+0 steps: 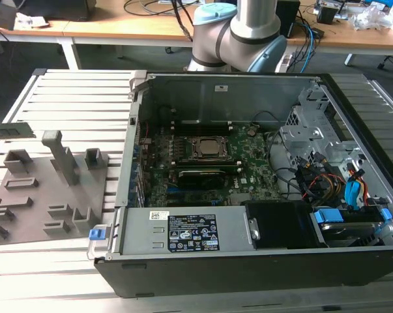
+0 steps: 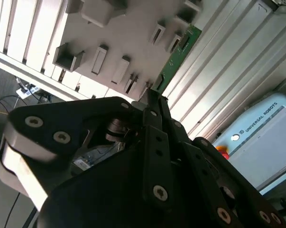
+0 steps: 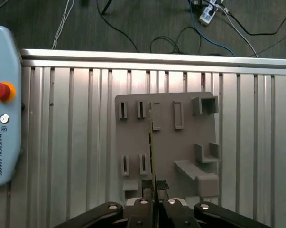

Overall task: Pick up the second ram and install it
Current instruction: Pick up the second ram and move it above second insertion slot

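Note:
The second ram [image 2: 178, 52] is a thin green stick held near its middle in my gripper [image 3: 154, 189], which is shut on it. In the first wrist view it appears edge-on as a narrow line [image 3: 152, 137] over the grey fixture plate [image 3: 190, 137]. In the exterior view the stick [image 1: 10, 130] hangs level at the exterior view's left edge, above the plate [image 1: 33, 208]. The black fingertips [image 2: 154, 102] pinch the stick near its middle. The open computer case [image 1: 248, 261] lies at the exterior view's right, with its motherboard [image 1: 248, 163] and CPU socket [image 1: 206, 149] exposed.
The fixture plate carries several raised slots and blocks [image 1: 62, 156]. A slatted aluminium table [image 3: 76, 142] lies under everything. A pale blue teach pendant [image 3: 3, 104] with a red button rests beside the plate. Cables [image 3: 180, 33] run on the floor beyond the table edge.

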Tool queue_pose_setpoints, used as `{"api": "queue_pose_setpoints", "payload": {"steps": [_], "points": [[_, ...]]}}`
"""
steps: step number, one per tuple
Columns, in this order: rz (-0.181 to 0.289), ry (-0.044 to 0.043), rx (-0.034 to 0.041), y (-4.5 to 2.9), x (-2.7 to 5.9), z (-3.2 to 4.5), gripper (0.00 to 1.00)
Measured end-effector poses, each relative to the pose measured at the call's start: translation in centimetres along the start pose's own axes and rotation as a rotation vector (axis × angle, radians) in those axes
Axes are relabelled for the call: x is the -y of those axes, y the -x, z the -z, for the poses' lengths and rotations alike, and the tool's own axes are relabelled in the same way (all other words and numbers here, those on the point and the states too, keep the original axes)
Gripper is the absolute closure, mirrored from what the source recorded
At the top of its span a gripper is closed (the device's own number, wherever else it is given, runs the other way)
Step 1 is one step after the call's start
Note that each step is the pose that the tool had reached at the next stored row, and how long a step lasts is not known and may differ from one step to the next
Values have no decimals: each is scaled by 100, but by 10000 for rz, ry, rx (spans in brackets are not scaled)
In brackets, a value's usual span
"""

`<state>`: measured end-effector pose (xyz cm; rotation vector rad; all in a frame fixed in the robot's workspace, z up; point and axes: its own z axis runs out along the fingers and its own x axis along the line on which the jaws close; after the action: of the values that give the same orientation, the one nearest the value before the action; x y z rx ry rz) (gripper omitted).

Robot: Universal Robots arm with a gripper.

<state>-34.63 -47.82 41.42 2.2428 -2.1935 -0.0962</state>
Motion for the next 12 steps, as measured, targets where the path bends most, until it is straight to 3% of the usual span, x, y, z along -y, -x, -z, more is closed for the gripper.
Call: {"api": "queue_pose_setpoints", "payload": {"steps": [3,7,12], "points": [[1,-2,-3,115,269,6,86],[1,0,-5,171,420,11,86],[-1,2,-7,273,817,25,86]]}}
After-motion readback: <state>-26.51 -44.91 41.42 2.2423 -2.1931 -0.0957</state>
